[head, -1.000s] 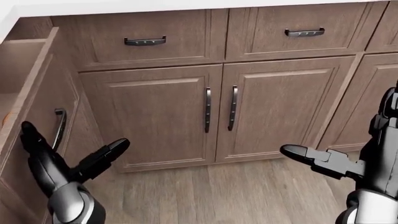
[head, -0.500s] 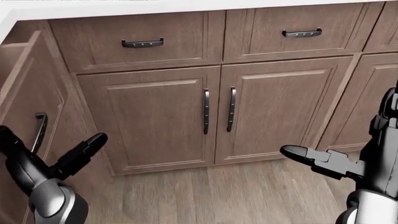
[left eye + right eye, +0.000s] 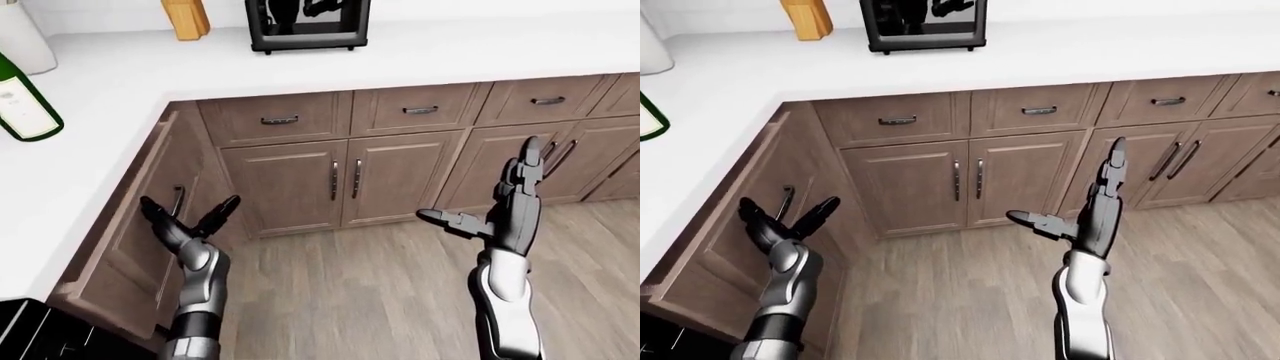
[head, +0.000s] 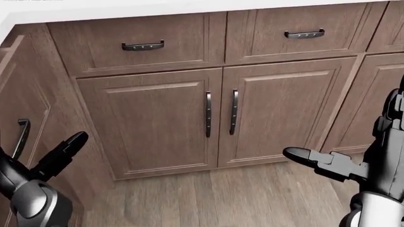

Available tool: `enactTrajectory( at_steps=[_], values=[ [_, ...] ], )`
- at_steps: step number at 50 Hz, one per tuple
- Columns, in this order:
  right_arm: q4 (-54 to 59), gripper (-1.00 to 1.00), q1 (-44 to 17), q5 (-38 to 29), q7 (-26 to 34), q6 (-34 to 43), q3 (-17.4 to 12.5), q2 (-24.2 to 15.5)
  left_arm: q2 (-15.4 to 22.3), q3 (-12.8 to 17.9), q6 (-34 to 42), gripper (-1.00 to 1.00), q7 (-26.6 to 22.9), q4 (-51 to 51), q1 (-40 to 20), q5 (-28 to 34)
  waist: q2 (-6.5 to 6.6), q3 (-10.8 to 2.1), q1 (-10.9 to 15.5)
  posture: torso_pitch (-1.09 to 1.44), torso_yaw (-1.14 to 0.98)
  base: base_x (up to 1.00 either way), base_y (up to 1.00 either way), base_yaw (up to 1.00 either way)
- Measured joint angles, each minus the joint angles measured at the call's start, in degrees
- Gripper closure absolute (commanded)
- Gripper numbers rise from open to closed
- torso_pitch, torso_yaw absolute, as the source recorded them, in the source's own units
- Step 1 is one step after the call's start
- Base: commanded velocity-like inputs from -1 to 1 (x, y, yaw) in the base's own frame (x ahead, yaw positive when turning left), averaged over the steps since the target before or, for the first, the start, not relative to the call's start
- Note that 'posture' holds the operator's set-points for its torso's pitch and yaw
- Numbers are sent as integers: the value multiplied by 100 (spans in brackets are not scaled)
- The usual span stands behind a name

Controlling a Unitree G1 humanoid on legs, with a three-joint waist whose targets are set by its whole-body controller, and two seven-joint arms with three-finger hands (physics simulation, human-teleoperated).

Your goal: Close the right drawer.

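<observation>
Left robot hand (image 3: 188, 225) spread against drawer (image 3: 150, 217) face, beside handle (image 3: 177, 201).

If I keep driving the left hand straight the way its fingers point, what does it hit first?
Most likely the drawer front on the left run of cabinets: the left hand is open, fingers spread either side of its handle. Depth is unclear, so contact may already exist.
</observation>
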Motion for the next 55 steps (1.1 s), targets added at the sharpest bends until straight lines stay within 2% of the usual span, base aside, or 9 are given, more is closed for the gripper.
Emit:
enactTrajectory(
  at_steps=[45, 55],
  values=[
    [122, -100, -23, -38, 1, -31, 28, -3, 1216, 780, -149, -100, 14, 708, -40, -1154, 33, 89, -111, 0, 0, 0, 0, 0],
    [138, -100, -32, -53, 7, -42, 51, -1, 1421, 813, -421, -100, -38, 1117, -32, -1354, 66, 114, -163, 0, 0, 0, 0, 0]
  ],
)
